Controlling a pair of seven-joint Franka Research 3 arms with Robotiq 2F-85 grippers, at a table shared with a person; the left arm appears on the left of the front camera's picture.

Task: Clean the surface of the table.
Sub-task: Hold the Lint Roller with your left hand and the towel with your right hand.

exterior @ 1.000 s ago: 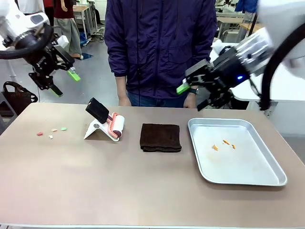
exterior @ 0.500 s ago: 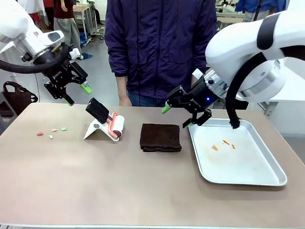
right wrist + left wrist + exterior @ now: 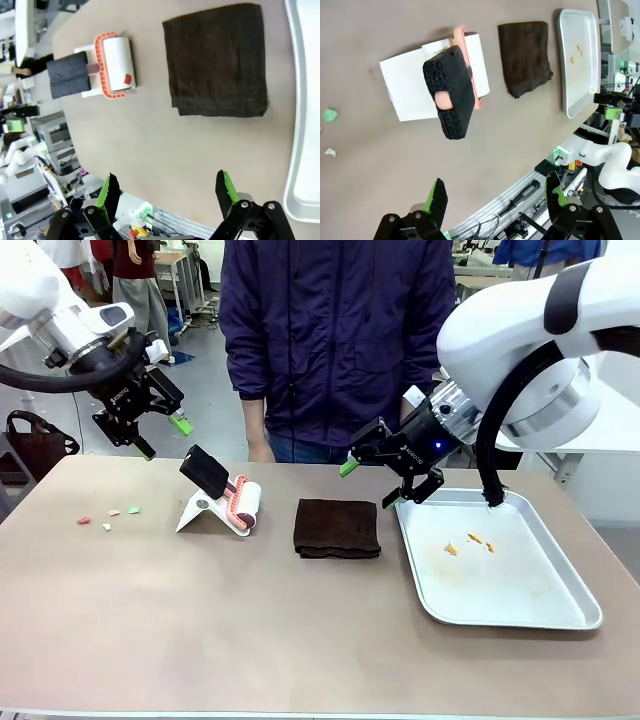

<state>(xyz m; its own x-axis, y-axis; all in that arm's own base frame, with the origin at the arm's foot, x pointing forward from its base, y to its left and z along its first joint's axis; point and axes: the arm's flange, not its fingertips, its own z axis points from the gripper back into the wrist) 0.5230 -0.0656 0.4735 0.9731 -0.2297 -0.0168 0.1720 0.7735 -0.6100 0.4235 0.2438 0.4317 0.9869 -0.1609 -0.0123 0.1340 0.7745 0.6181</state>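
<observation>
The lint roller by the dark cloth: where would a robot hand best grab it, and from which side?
Probably the black foam handle: it sticks up off the table, tilted, clear of the white stand, with free space around it. Come from above, fingers across its broad flat faces. The open left gripper hangs nearest it.

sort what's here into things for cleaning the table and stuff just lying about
For the job: table, coloured scraps on it, lint roller, folded brown cloth.
Lying about, likely: metal tray with orange crumbs, black bag beyond the table.
</observation>
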